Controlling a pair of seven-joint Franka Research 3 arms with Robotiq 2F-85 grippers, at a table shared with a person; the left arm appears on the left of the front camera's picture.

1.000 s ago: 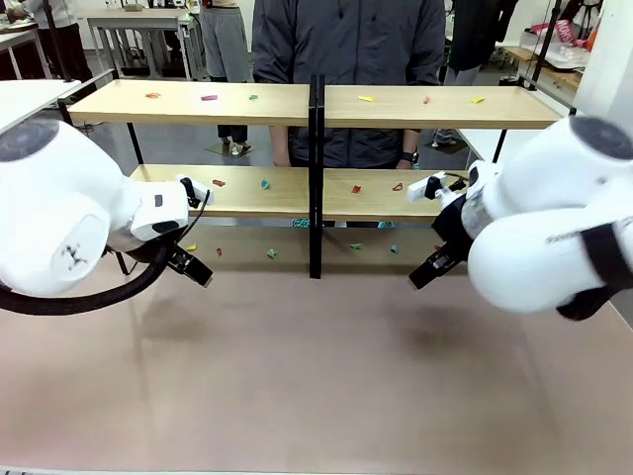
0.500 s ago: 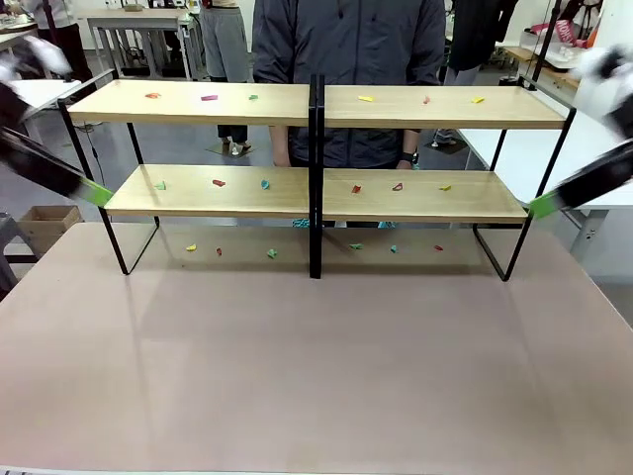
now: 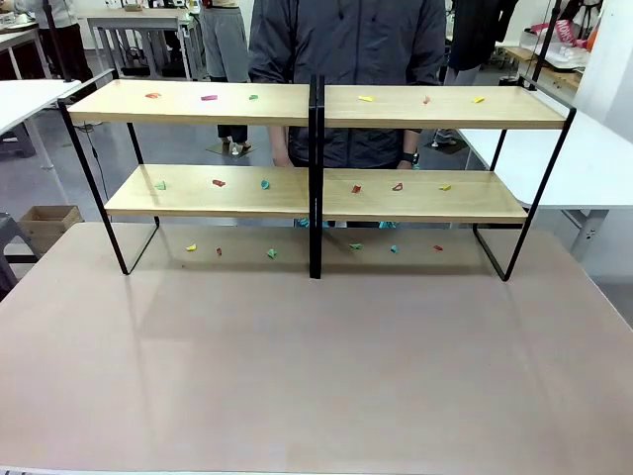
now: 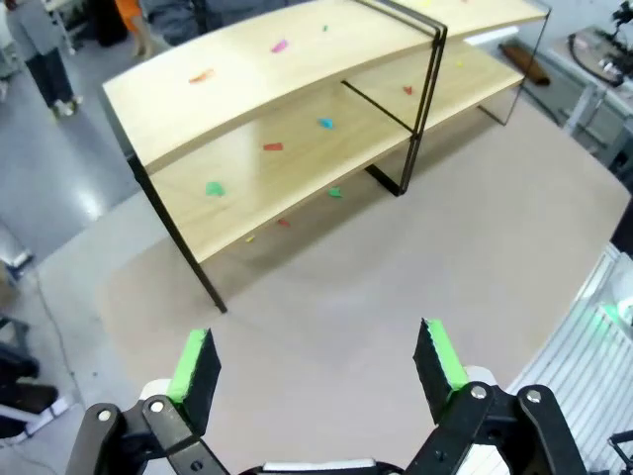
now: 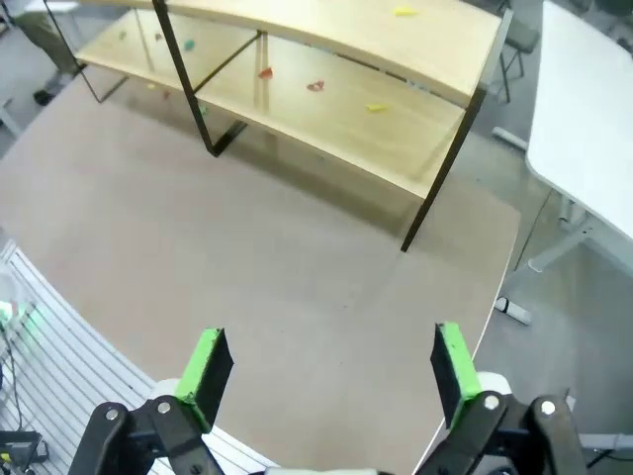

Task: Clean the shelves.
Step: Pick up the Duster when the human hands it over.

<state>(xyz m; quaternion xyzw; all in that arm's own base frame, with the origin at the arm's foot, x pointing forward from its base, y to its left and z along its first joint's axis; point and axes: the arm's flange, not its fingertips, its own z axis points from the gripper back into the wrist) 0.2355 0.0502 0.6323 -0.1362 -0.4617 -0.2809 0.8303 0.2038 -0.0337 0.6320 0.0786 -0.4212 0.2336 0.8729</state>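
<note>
Well, my left pincer (image 4: 315, 346) and right pincer (image 5: 331, 348) hang wide, empty. I'd pick coloured scraps (image 3: 209, 97) off the shelves (image 3: 287, 107) singly, from the front.

We read no legible text, label, brand, number or sign in any view. The boards and frame of the shelves (image 3: 208, 103) carry no print that we can make out, and neither does the table (image 3: 316, 376) in front of them. Items in the room behind the shelves are too small and blurred for us to read.
</note>
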